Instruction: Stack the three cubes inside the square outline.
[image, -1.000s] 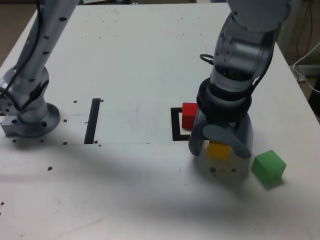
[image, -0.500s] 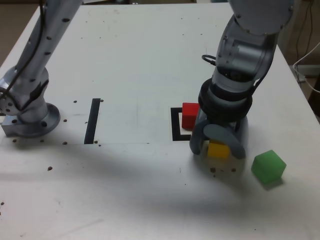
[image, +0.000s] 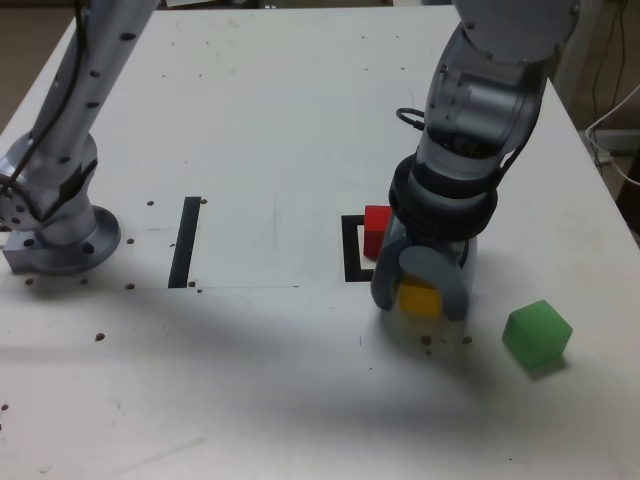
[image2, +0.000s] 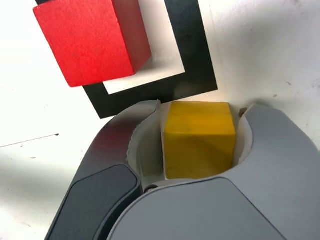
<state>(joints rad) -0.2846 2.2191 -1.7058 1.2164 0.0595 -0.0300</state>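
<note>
The claw (image: 420, 304) is closed around the yellow cube (image2: 200, 142), one finger on either side, just outside the square outline (image2: 192, 45). Whether that cube touches the bench (image: 290, 380) I cannot tell. The red cube (image2: 87, 40) sits within the outline, overlapping its black border in the wrist view. The green cube (image: 538, 334) rests on the bench, apart, towards the exterior view's right.
</note>
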